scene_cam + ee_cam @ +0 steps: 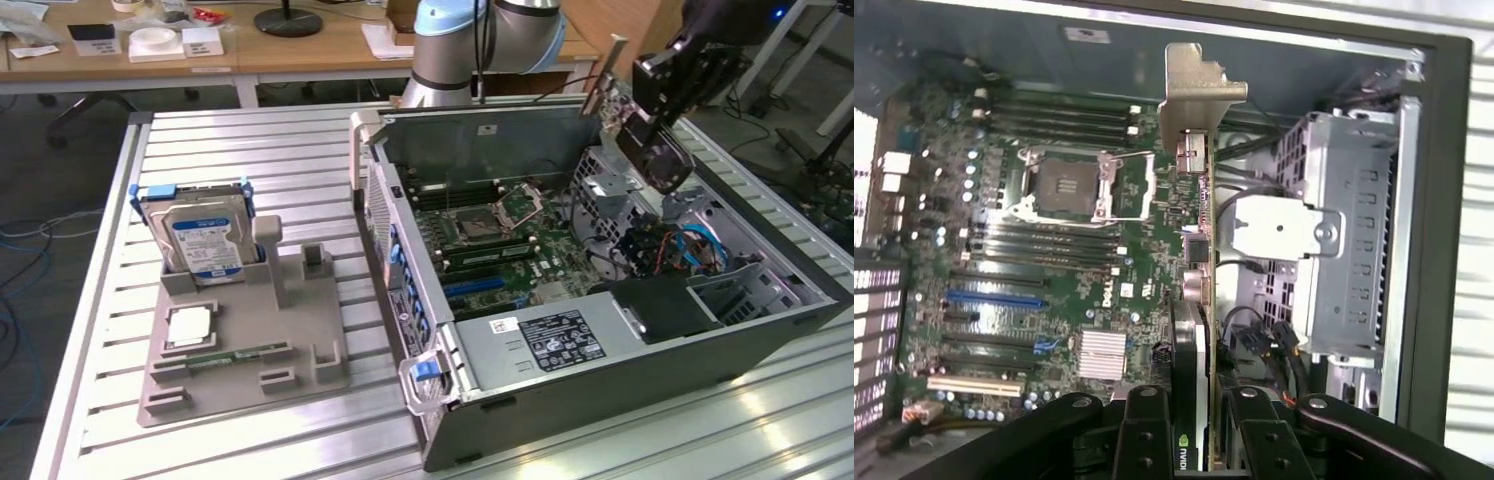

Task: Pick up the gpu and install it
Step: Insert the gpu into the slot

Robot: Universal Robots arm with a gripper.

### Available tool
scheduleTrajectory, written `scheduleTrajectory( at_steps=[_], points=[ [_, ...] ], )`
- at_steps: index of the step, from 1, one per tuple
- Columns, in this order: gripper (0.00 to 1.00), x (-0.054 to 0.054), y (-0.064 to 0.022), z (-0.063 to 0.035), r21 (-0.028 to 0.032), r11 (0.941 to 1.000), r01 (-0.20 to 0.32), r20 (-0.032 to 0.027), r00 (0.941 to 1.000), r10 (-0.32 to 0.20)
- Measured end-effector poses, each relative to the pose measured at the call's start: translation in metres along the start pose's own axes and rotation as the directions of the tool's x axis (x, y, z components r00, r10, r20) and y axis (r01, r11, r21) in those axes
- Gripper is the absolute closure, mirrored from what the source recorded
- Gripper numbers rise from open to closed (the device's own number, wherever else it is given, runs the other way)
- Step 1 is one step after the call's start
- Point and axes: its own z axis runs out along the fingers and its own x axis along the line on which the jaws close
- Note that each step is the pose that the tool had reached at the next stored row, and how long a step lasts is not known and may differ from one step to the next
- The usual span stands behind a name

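Claw closed on the gpu, over the open case.

The claw (1199, 445) grips the gpu (1194, 350) edge-on between its two black fingers (1144, 440). The card reaches away from the claw, with its silver bracket (1199, 90) at the far end, and it hangs in the air above the case (601, 390). Below the claw lies the green motherboard (1054, 300), with the socket (1069, 185) to one side of the card and the grey drive cage (1344, 230) just beside its other side. Well apart from the claw, toward the exterior view's left, a hard drive (200, 240) stands in a grey holder (247, 330) on the table (240, 140).
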Motion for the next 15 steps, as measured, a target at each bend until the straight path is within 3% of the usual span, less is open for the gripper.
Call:
scheduleTrajectory(
  at_steps=[4, 7, 11, 15],
  points=[
    [0.73, 0.0000, 0.0000, 0.0002, -0.0020, 0.9976, 0.069, -0.0081, 0.9976, -0.069],
    [0.73, 0.0001, -0.0001, 0.0003, -0.0039, 0.9925, 0.122, -0.0144, 0.9924, -0.122],
    [0.73, 0.0000, -0.0001, 0.0006, -0.0070, 0.9820, 0.189, -0.0221, 0.9817, -0.189],
    [0.73, 0.0000, -0.0001, 0.0009, -0.0106, 0.9672, 0.254, -0.0294, 0.9667, -0.254]
  ],
)
